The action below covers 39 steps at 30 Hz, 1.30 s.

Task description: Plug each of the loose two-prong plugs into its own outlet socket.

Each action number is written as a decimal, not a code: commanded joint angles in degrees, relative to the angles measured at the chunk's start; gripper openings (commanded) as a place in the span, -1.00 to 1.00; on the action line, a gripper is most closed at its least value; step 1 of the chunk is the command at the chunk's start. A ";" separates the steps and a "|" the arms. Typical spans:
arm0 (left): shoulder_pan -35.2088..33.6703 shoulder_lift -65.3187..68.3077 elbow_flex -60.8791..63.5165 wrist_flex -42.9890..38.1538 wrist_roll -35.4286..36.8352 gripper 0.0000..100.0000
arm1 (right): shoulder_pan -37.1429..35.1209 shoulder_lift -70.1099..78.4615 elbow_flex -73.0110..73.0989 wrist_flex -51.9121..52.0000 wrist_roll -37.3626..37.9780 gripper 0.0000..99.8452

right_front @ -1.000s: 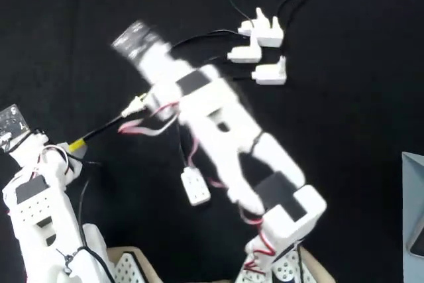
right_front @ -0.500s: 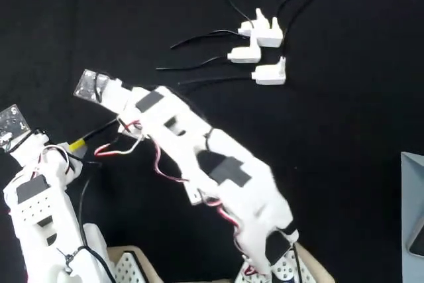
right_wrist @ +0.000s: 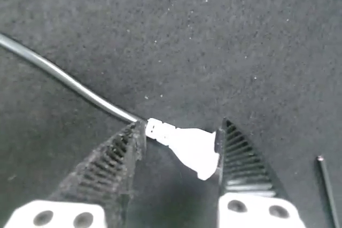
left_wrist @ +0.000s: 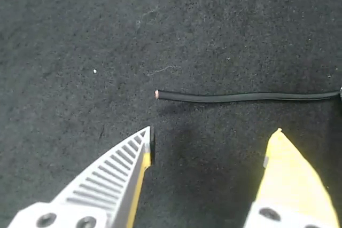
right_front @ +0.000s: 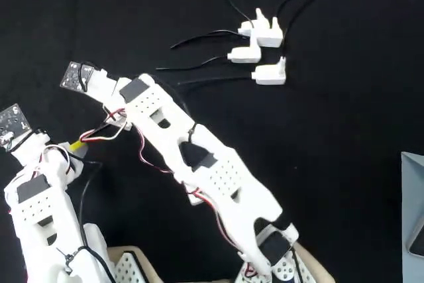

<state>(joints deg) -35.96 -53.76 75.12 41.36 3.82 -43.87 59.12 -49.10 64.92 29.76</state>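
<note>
- The left arm (right_front: 36,203) stands at the near left corner of the black table (right_front: 344,137).
- The left gripper (left_wrist: 214,134) hangs just above the cloth. Its jaws are apart, one ribbed white and one yellow, and nothing is between them.
- Just beyond its fingertips lies the cut end (left_wrist: 157,94) of a thin black cord (left_wrist: 240,97). It lies flat on the cloth, apart from both jaws, with a speck of copper at its tip.
- The right arm (right_front: 192,157) rises from the near middle of the table. It stretches on a slant toward the far left, ending beyond the left gripper's yellow jaw.
- The right gripper (right_wrist: 181,126) is low over the cloth with its two black ribbed jaws spread.
- A white two-prong plug (right_wrist: 189,145) lies on the table between those jaws. Its broad end is against one jaw, and its narrow neck, where its black cord enters, is by the tip of the other. I cannot tell whether either jaw presses on it. Its prongs cannot be made out.
- A grey object (right_front: 414,203) sits at the right edge of the table, well apart from both arms.
- At the far side lie three white plastic plug-or-socket pieces, well apart from both grippers:
  - the nearest (right_front: 270,73);
  - the middle one (right_front: 245,53);
  - the farthest (right_front: 262,29), which looks like two parts joined.
- A short black cord trails leftward from each piece.
</note>
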 commanded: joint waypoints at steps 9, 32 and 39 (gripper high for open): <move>0.92 -0.70 -3.47 -1.23 -0.18 -0.34 | 3.87 4.88 -15.78 15.12 -0.18 -0.98; 1.01 -0.70 -3.47 -1.23 -0.18 -0.34 | 18.37 1.80 -36.88 36.40 -10.55 -0.98; 1.01 -0.70 -3.47 -1.32 -0.18 -0.34 | 17.05 -14.46 -17.71 36.40 -11.43 -0.98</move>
<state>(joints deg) -35.78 -53.76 75.12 41.36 3.82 -26.37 54.73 -74.51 98.95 19.12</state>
